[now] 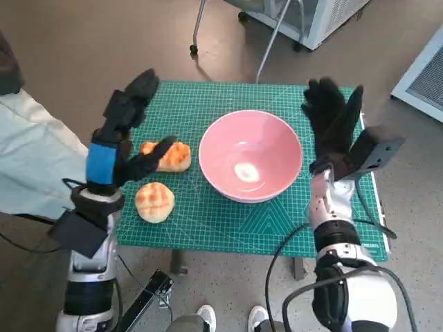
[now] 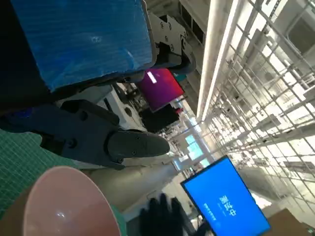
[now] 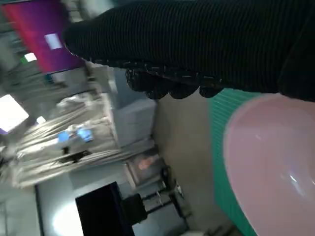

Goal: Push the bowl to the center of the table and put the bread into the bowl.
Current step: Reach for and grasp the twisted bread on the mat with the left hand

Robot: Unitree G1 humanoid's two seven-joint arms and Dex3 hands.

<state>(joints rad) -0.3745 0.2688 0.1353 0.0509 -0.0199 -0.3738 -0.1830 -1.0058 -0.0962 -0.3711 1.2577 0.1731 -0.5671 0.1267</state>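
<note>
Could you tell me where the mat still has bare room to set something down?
Bare green mat runs along the near edge in front of the pink bowl, and along the far edge behind it. It is crowded left of the bowl, with two bread rolls under the left robot hand.

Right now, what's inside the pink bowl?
The pink bowl shows only its bare pink inside with a light glare. Both bread rolls lie on the green mat beside it. Nothing covers its inside.

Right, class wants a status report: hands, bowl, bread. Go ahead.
Left hand open above the table, right hand open beside bowl. Pink bowl near centre of green mat, empty. Two bread rolls left of it, nothing blocking.
</note>
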